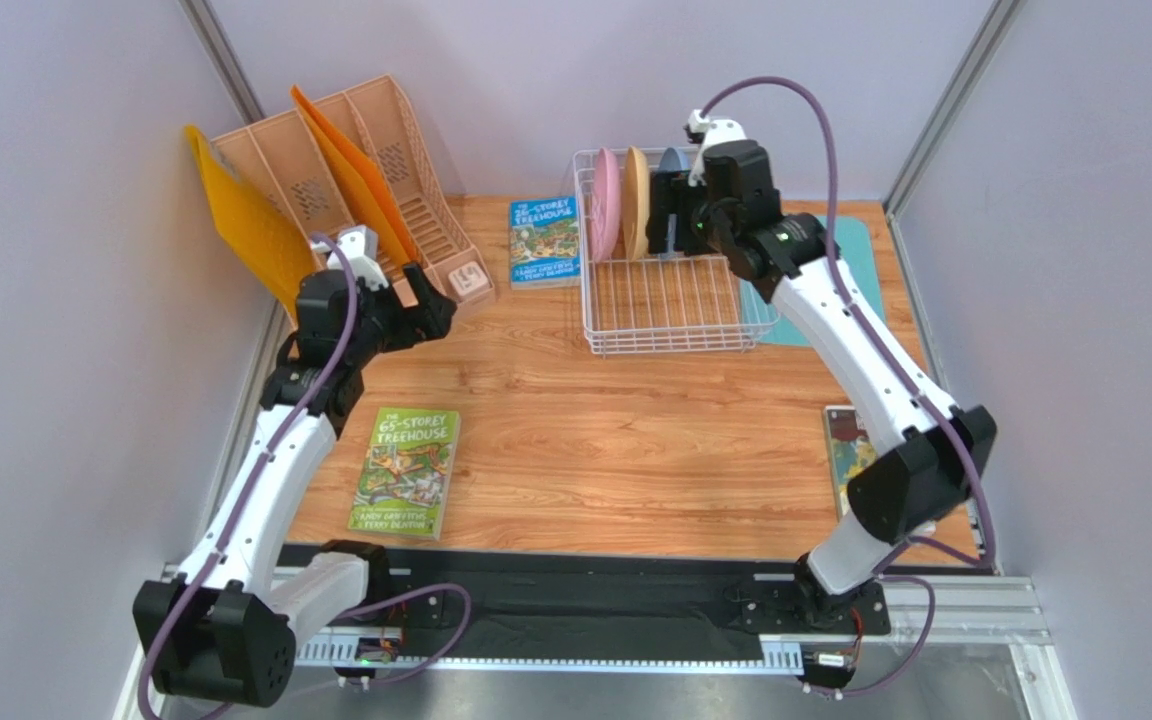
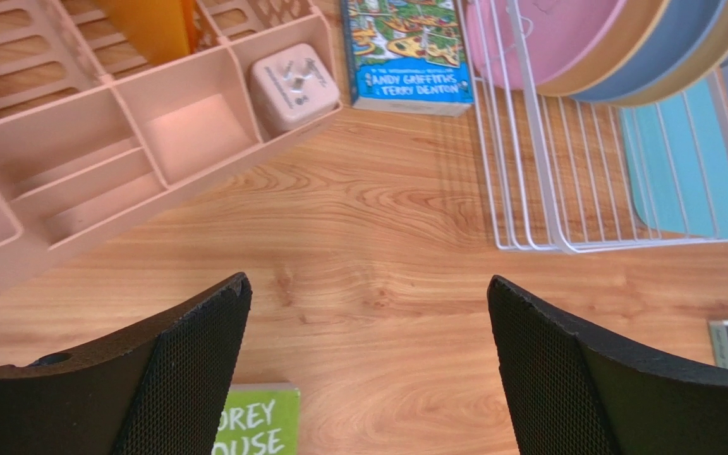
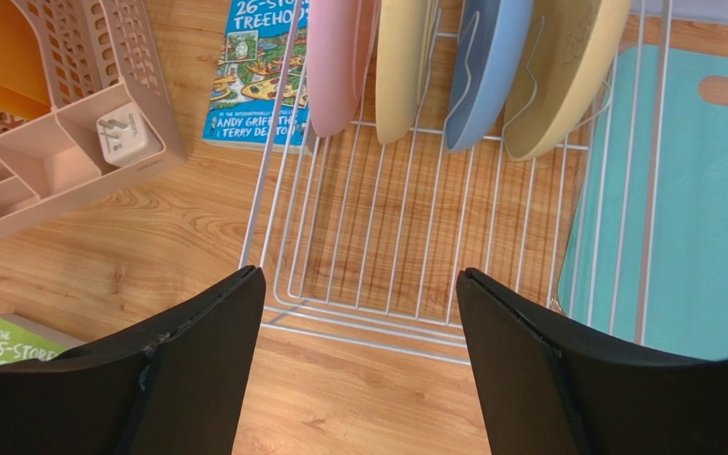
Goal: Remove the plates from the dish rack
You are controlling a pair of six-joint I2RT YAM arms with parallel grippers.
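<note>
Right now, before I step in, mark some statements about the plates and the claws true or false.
1. The pink plate stands upright in the dish rack. True.
2. The right claw grips the blue plate. False: it is open and empty.
3. The pink plate is the one nearest the blue book. True.
4. The left claw holds the green book. False: it is open and empty.

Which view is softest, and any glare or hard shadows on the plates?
Top view: even light, sharp, only faint shadow under the rack. Left wrist: slightly softest; plates cut off at the top edge. Right wrist: plates crisp, matte, no glare; right claw dark with little detail.
</note>
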